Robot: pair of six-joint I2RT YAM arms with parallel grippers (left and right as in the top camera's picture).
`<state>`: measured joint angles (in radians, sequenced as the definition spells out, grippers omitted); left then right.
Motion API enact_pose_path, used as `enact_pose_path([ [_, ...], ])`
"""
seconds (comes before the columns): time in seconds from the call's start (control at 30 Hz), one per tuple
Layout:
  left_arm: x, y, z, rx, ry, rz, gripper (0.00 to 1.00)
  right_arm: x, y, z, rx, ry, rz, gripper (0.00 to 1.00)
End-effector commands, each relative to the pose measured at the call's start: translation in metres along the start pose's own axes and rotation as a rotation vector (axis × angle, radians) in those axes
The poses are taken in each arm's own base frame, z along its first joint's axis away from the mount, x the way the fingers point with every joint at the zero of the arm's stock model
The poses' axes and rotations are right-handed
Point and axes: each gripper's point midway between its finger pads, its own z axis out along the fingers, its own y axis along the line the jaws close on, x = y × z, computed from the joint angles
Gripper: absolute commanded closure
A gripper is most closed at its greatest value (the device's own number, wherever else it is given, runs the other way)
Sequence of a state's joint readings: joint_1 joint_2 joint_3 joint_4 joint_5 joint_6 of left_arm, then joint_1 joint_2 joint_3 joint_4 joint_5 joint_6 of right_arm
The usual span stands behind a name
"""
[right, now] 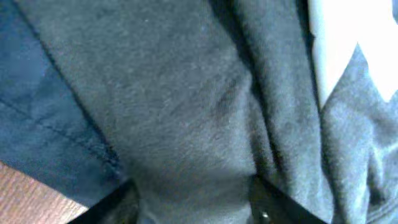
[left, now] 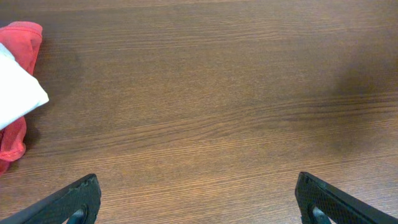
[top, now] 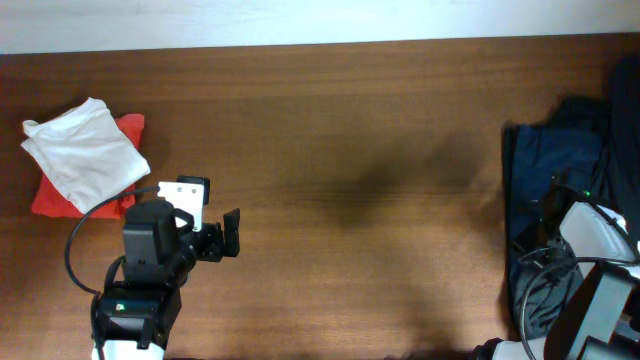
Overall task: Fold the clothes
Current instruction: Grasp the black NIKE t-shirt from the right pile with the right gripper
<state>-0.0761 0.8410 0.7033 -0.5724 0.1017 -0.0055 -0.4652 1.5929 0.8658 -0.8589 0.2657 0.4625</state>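
Observation:
A heap of dark navy and black clothes (top: 545, 170) lies at the table's right edge. My right arm (top: 592, 240) reaches over it. In the right wrist view my right gripper (right: 193, 190) is pressed into dark grey-black fabric (right: 186, 93), its fingers partly apart with a bulge of cloth between them. A white patch (right: 348, 43) shows at the upper right, and a navy hem (right: 43, 118) at the left. My left gripper (top: 222, 240) (left: 198, 199) is wide open and empty above bare wood. A folded white garment (top: 82, 152) lies on a red one (top: 128, 128) at the far left.
The wooden table (top: 350, 150) stretches between the two piles. The white garment (left: 15, 93) and red garment (left: 22, 40) also show at the left edge of the left wrist view. A black cable (top: 72, 250) loops beside the left arm.

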Motion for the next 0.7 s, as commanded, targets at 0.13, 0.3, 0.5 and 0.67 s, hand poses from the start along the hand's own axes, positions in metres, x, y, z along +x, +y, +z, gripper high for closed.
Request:
enact_pose_path([
  [0.13,-0.008,-0.001,-0.004,0.010,-0.022,-0.011,0.01,-0.004,0.014,-0.004,-0.082,0.012,-0.009,0.96],
  [0.3,-0.008,-0.001,-0.004,0.010,-0.022,-0.011,0.01,-0.060,0.042,-0.140,-0.366,-0.172,-0.188,0.88],
  [0.5,-0.008,-0.001,-0.004,0.010,-0.022,-0.011,0.01,-0.051,0.033,-0.150,-0.344,-0.141,-0.237,0.92],
  [0.67,-0.008,-0.001,-0.004,0.010,-0.022,-0.011,0.01,-0.039,0.044,-0.124,-0.373,-0.095,-0.243,0.54],
])
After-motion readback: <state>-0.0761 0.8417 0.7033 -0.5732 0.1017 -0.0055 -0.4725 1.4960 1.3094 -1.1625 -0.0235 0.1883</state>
